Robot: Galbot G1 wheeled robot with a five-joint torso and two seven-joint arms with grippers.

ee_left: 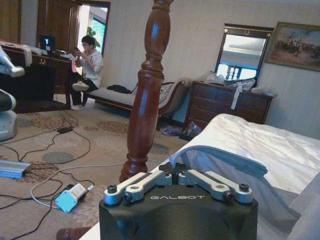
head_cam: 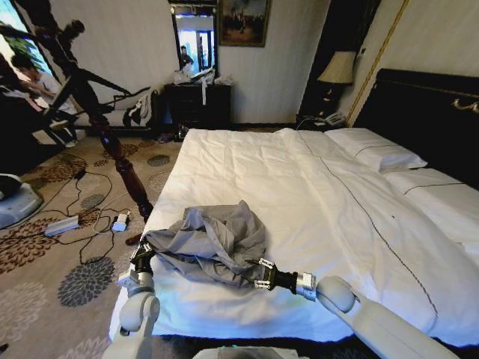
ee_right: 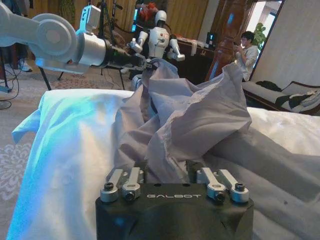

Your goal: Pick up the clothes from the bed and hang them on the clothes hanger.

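1. Lower centre of the head view: grey-blue shirt (head_cam: 213, 243) crumpled at the near left corner of the white bed (head_cam: 314, 202).
2. Left gripper (head_cam: 142, 258) clamps the shirt's left edge; its wrist view shows a cloth hem (ee_left: 220, 159) pinched between closed fingers.
3. Right gripper (head_cam: 260, 274) is closing on the shirt's near right edge; its wrist view shows cloth (ee_right: 195, 125) bunched between the still-open jaws.
4. Left of the bed: floral carpet (head_cam: 52, 262), cables, dark turned-wood coat stand (head_cam: 120, 161).
5. Far wall: dresser (head_cam: 198, 105), mirror, lamp (head_cam: 338, 69) upper right.
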